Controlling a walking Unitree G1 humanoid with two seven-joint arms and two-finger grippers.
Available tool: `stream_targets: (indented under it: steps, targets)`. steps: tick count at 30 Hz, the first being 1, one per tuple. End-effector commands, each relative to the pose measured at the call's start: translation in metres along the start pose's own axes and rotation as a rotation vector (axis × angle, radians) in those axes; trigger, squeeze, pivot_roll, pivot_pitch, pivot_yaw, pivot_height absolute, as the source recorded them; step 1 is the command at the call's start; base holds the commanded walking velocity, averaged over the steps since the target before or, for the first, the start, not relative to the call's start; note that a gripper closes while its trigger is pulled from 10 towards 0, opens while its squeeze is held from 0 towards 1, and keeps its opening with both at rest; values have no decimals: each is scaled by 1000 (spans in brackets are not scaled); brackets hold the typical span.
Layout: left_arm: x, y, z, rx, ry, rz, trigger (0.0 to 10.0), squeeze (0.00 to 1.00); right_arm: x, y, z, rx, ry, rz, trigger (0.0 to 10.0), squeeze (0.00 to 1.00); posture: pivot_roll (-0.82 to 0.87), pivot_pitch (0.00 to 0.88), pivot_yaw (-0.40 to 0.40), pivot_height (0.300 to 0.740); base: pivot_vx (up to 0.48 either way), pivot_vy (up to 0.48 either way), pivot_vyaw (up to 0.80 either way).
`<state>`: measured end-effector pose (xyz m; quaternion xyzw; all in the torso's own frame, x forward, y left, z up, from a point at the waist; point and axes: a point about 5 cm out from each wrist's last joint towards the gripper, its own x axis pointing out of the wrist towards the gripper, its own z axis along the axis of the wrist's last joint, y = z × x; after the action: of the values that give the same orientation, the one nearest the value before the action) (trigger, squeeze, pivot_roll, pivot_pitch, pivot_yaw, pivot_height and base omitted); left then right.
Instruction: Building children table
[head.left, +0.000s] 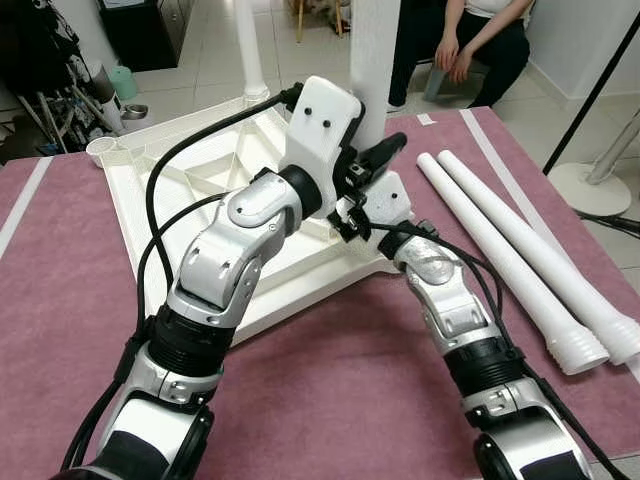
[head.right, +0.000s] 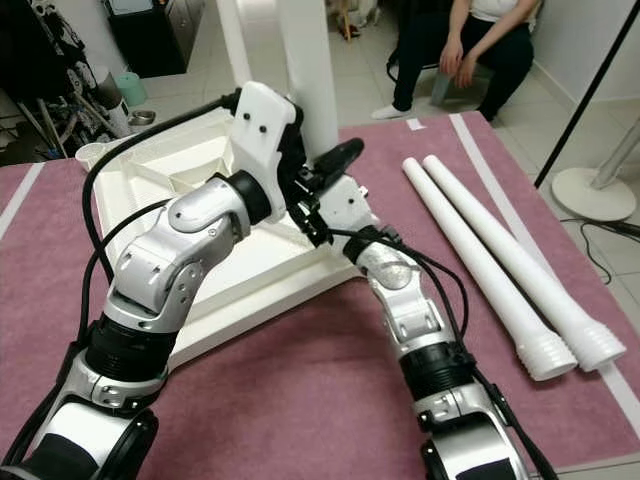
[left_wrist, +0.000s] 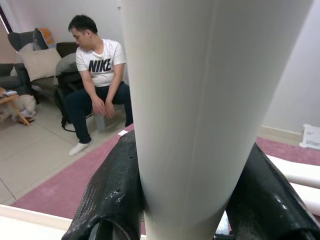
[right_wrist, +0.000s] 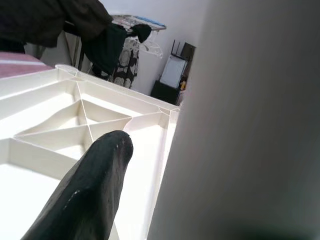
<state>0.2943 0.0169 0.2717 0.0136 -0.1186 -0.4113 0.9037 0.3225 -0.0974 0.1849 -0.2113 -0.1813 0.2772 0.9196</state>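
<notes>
A mauve-covered work table on a tiled floor carries the whole job, with a seated person (head.left: 470, 45) at its far edge. Your left gripper (left_wrist: 192, 195) is closed on the upright white plastic table leg (head.left: 373, 60), one black finger pressed to each side of it. Your right gripper (head.left: 375, 165) reaches in at the same leg low down; one finger shows beside the tube, but you cannot tell whether it is clamped. That leg stands at the near right corner of the upturned white ribbed plastic tabletop (head.left: 200, 175) in the work table's middle; another stands at its far corner. Keep the tube plumb over its socket, press straight down and twist if it is threaded. Two spare white ribbed-end legs (head.left: 520, 255) lie along the work table's right edge.
</notes>
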Motion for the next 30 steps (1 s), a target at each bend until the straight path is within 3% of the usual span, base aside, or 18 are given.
stream_targets:
  steps: [1,16,22,30]
  targets:
    - [3,0,-3,-8,34,-29,0,0,3,11,13,-34,-65,42,10000,0,-48,0,106,740,0,0,0]
    - [6,11,-5,5,58,-11,0,0,-4,15,15,-1,-64,-37,10000,0,-56,0,114,740,0,0,0]
    - [5,15,-6,12,58,5,0,0,-8,20,23,142,-105,7,10000,0,-56,0,118,740,0,0,0]
    - [4,18,-9,33,73,20,0,0,-13,18,24,153,-100,-15,10000,0,-57,0,116,740,0,0,0]
